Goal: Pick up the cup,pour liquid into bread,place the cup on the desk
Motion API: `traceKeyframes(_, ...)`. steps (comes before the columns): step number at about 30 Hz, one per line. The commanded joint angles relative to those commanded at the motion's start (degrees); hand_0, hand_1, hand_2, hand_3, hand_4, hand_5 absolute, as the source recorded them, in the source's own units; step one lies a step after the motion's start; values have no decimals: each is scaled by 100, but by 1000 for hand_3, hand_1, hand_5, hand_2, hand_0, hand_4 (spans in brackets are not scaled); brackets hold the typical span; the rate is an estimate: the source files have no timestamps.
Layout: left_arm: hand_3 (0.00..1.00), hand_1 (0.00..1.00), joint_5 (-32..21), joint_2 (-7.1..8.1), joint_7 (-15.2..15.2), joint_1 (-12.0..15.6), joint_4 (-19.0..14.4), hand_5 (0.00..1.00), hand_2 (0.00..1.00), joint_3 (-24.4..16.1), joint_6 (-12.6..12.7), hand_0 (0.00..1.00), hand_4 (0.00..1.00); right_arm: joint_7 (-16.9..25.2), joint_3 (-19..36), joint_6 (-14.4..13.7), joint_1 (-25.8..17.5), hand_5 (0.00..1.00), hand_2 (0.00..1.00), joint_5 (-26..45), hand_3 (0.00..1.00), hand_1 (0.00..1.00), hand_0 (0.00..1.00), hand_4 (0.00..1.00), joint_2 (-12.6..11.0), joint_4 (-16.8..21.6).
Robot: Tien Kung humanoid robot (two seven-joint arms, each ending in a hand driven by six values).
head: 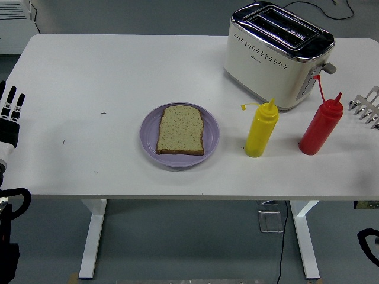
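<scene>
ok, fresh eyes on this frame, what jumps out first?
The cream toaster at the far right, then the yellow squeeze bottle and red squeeze bottle standing upright in front of it. At centre, a bread slice lies on a purple plate. The left hand rests open at the left edge.

The white table carries a toaster, purple plate, two squeeze bottles and perhaps a rack.

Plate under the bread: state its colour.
The plate is light purple; head view shows it.
</scene>
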Motion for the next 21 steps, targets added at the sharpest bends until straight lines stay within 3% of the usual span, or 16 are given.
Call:
traceKeyframes(3, 689, 735, -1, -2, 0, 1, 1, 998, 734, 5, -1, 785, 515, -226, 217, 603, 26, 349, 701, 680, 697, 678, 731, 574, 14, -71)
traceKeyframes(6, 689, 734, -1, -2, 1, -4, 0, 998, 734, 8, -2, 785, 514, -368, 357, 981, 81, 376, 701, 1259, 694, 674, 725, 566, 63, -197)
traceKeyframes(9, 689, 734, 2, -1, 2, -7, -1, 998, 734, 2, -1, 785, 514, -423, 448, 1119, 145, 376, 701, 1535, 694, 674, 725, 566, 138, -305)
traceKeyframes(21, 689, 734, 3, 0, 2, 0, 0, 998, 734, -2, 1, 785, 514, -523, 529, 1177, 330, 411, 701, 1419, 690, 672, 726, 565, 284, -532)
